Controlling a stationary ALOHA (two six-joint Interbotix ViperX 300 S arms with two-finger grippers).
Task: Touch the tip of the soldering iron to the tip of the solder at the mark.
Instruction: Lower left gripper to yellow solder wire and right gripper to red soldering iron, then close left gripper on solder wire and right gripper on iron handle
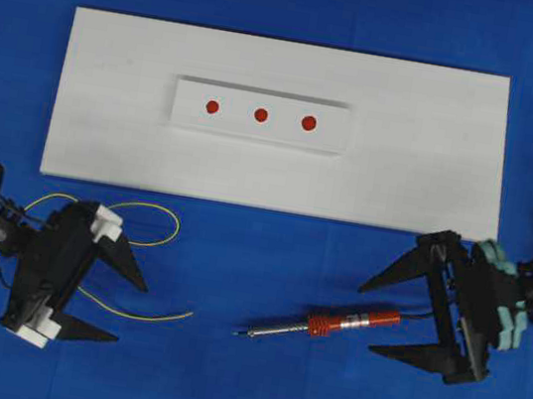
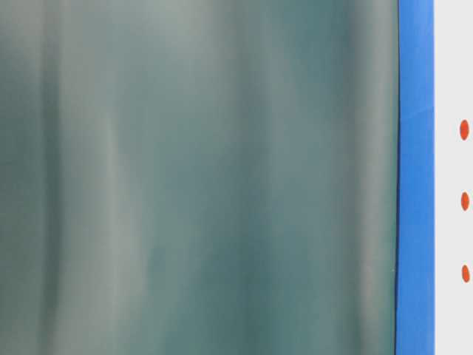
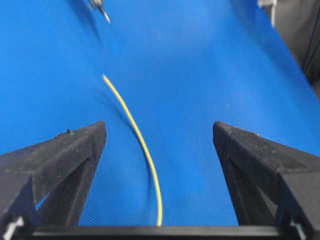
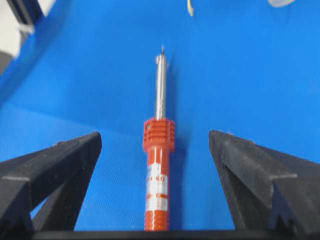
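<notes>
Solder (image 1: 134, 310) and soldering iron (image 1: 328, 326) lie ungrasped between wide-open left claw (image 1: 115, 305) and right claw (image 1: 382, 315); thin wire may slip on closing.

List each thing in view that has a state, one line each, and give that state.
left gripper: open, straddling the solder, not gripping
right gripper: open, around the iron's handle, not gripping
soldering iron: lying flat on the cloth
solder: lying loose, curled
</notes>
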